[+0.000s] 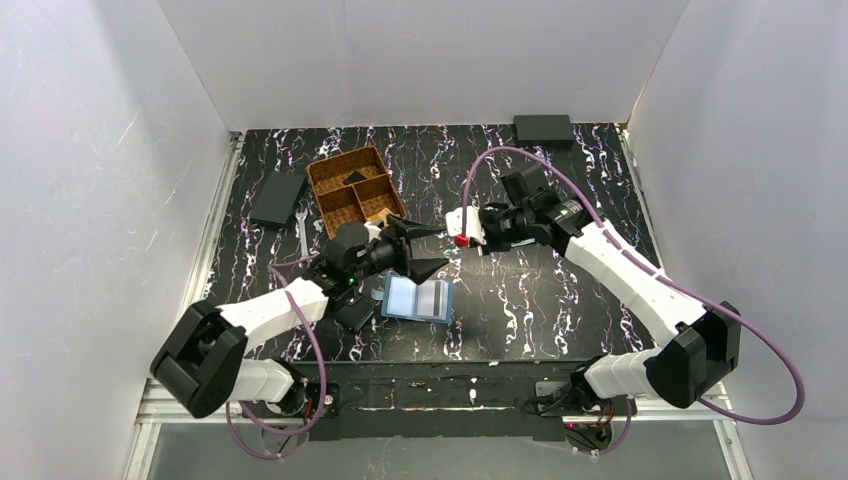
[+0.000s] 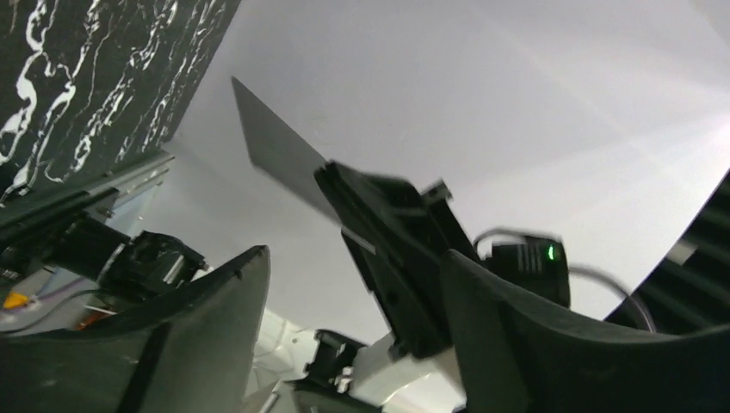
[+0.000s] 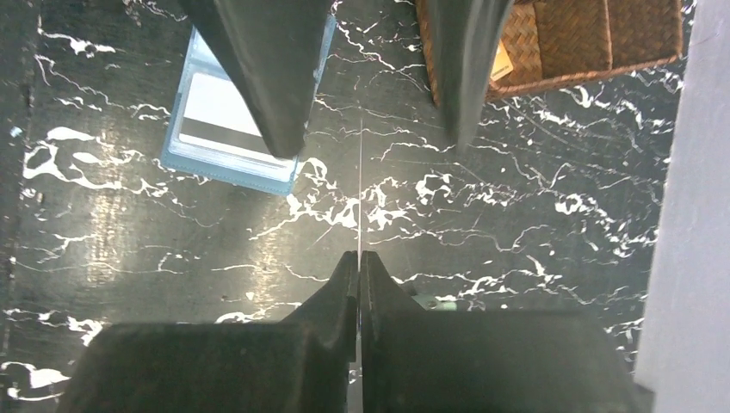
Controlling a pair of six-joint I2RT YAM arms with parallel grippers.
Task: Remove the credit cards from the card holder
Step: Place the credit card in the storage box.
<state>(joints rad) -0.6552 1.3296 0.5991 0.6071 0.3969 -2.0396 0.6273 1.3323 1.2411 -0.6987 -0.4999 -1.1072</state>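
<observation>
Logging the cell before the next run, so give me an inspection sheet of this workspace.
Surface: black, white-veined table.
Job's things: card holder lies open, a striped card in its pocket; one credit card is held in the air.
Clutter: woven basket, black wallet, dark case at the far edge.
Grippers: left gripper open, holding nothing; right gripper fingers shut on the credit card.
Cables: purple cable arcs over the right arm.
Surroundings: white walls.

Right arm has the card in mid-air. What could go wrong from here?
1. The right gripper pinches the card by its edge only; it could slip out.
2. The left gripper's open fingers flank it; a sideways retreat might knock it.
3. The card holder lies loose with another card inside; pulling may drag it.
</observation>
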